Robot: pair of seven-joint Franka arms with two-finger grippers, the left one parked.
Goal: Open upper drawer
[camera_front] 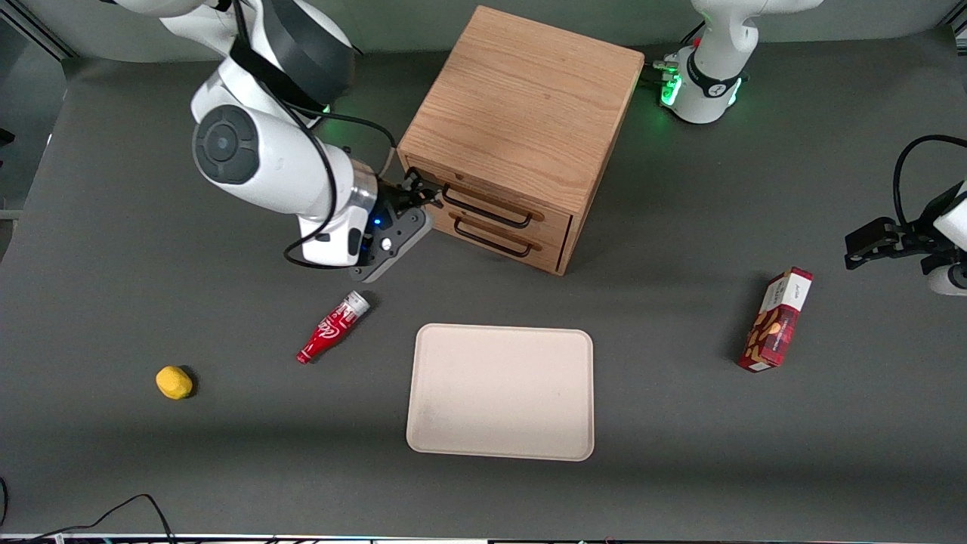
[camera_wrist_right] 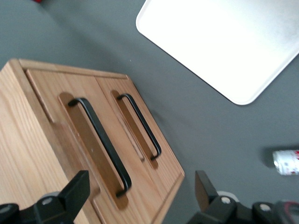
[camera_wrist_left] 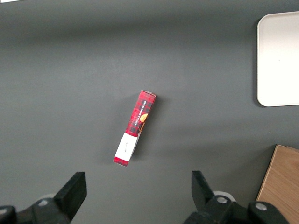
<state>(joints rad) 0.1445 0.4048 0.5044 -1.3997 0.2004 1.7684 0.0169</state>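
The gripper (camera_front: 423,195) at the upper drawer (camera_front: 495,204) is partly hidden by its own body, while the tray (camera_wrist_right: 224,42) and bottle (camera_wrist_right: 286,162) are cut off by picture edges.

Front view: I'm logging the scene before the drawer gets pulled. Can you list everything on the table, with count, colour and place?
Cabinet: one, light oak, farthest from the front camera.
Upper drawer: one, oak with black bar handle, shut, above the lower drawer.
Lower drawer: one, oak with black handle, shut.
Tray: one, cream, nearer the camera than the cabinet.
Bottle: one, red, lying beside the tray.
Yellow ball: one, toward the working arm's end.
Box: one, red, toward the parked arm's end.
Claw: one, black, open, at the end of the upper drawer's handle.
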